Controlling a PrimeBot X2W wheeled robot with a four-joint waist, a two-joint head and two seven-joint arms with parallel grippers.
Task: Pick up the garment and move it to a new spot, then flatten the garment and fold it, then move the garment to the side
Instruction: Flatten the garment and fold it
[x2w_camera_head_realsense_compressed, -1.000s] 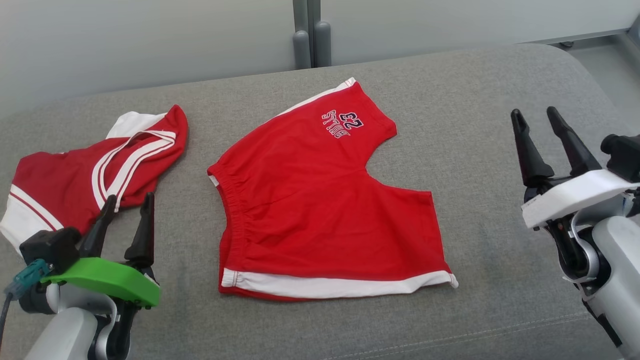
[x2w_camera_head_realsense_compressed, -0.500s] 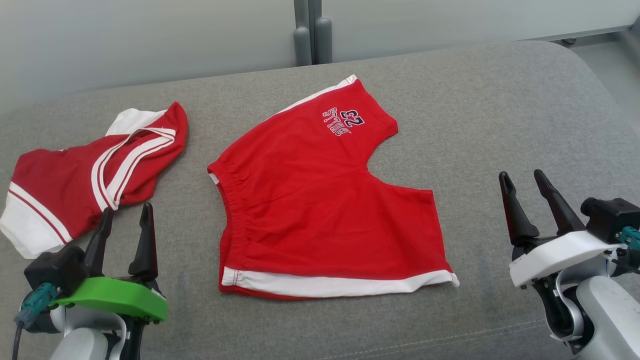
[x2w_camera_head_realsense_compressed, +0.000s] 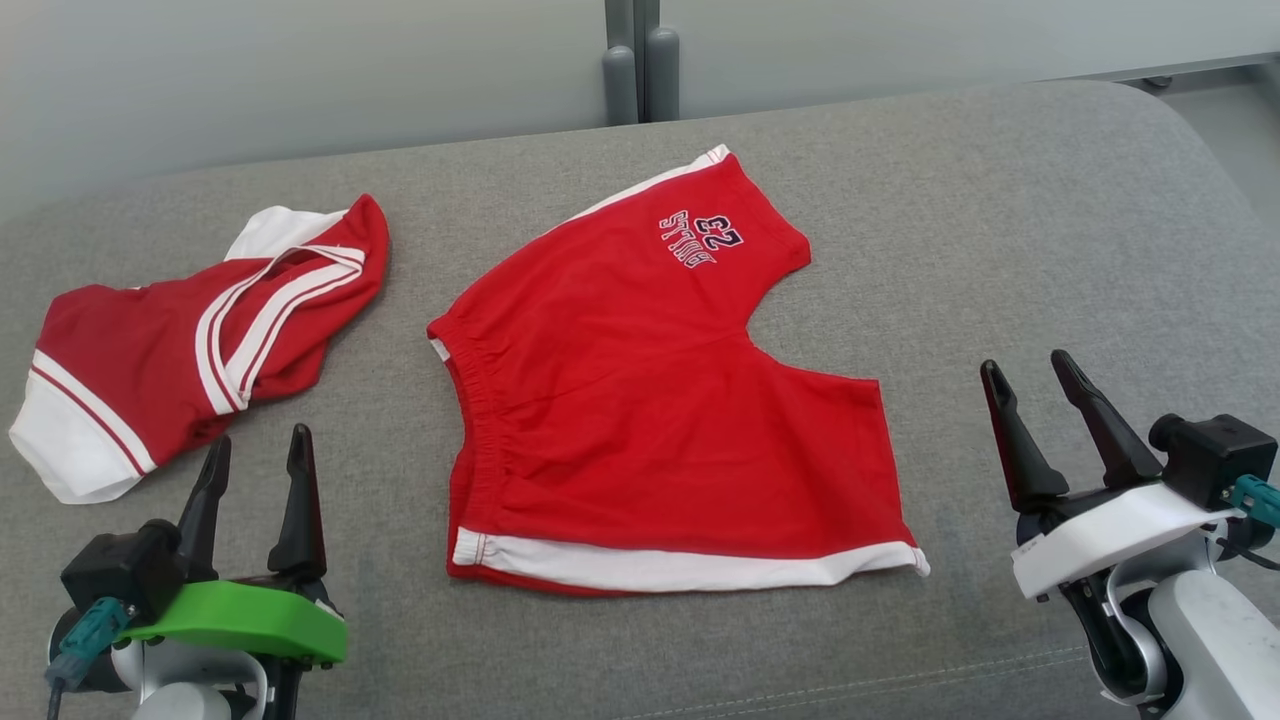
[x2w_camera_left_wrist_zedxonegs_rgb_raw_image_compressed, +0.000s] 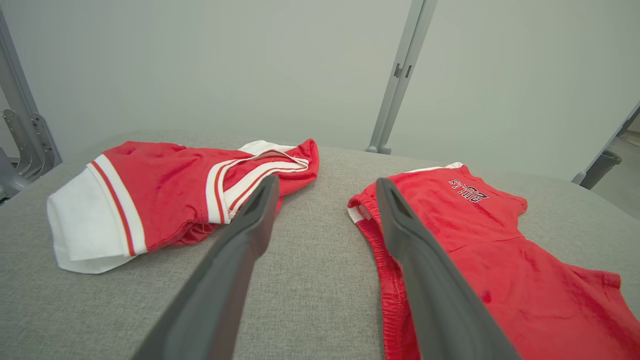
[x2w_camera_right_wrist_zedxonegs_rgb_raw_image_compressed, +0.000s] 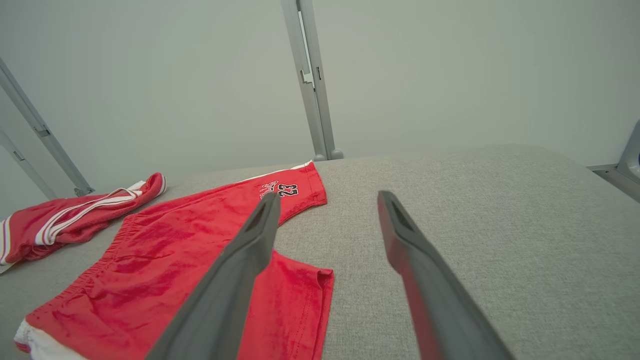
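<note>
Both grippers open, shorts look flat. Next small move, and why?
Probably reach the right gripper across to the near white-hemmed leg corner of the shorts to start a fold. The shorts lie spread flat and unfolded on the grey cushion. The right gripper and the left gripper stand open, holding nothing, clear of the cloth.

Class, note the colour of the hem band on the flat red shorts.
White hem band on the red fabric shorts; clearest in the head view.
</note>
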